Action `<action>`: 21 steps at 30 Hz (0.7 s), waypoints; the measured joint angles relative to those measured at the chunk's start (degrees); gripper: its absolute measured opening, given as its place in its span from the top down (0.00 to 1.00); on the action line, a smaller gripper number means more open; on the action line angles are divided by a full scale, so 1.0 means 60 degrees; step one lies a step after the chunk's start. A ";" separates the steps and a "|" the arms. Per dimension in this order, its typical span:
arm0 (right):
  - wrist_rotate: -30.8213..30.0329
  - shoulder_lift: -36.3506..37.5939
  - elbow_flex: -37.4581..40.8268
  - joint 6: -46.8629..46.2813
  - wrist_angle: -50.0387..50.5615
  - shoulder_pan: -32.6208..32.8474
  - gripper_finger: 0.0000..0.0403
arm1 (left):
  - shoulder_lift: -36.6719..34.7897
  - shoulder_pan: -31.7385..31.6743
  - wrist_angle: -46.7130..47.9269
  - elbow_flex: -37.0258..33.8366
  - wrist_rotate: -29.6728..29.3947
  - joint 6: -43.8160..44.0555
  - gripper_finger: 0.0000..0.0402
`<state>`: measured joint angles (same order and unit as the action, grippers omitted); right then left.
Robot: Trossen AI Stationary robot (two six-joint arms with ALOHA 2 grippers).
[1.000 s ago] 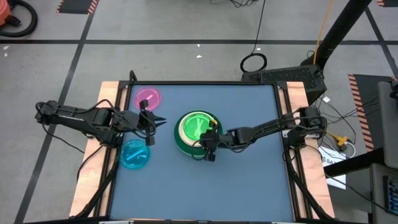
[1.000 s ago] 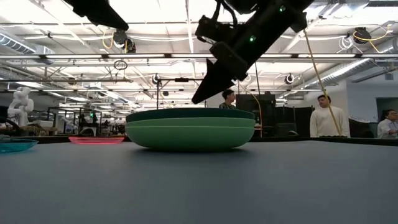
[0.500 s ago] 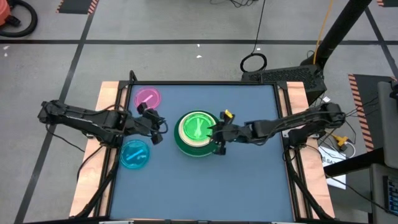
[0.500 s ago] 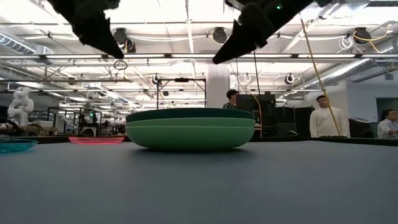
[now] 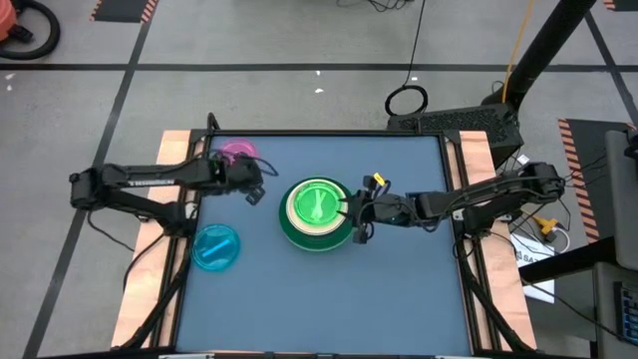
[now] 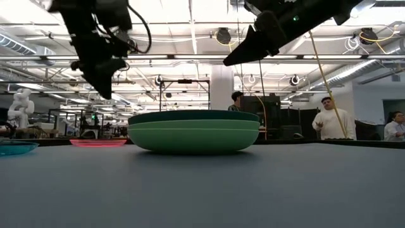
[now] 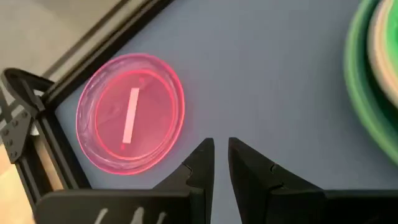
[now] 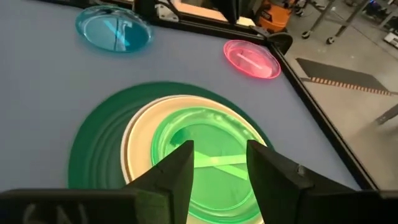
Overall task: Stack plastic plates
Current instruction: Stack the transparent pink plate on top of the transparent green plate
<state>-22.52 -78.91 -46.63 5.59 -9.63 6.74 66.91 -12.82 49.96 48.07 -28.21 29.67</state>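
- Hovering beside the pink plate (image 7: 130, 114), our left gripper (image 7: 221, 151) shows fingers nearly closed, empty
- Our right gripper (image 8: 220, 158), parted, hangs over the stack (image 5: 317, 212); it seems empty
- Blue plate (image 5: 215, 246) sits apart

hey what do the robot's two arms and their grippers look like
Both arms are dark, slim and jointed, with black cables along them. The left gripper has two black wedge-shaped fingers. The right gripper has matching black fingers; the high view shows a small yellow part near its wrist.
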 joint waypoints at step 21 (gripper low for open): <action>0.0011 0.0018 0.0000 -0.0298 0.0041 -0.0004 0.65 | 0.2421 -0.4180 -0.1790 0.0000 0.3032 -0.3690 0.86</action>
<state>-22.46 -78.81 -46.63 3.80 -9.38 6.72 81.44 -37.90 39.22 48.07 -10.02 7.53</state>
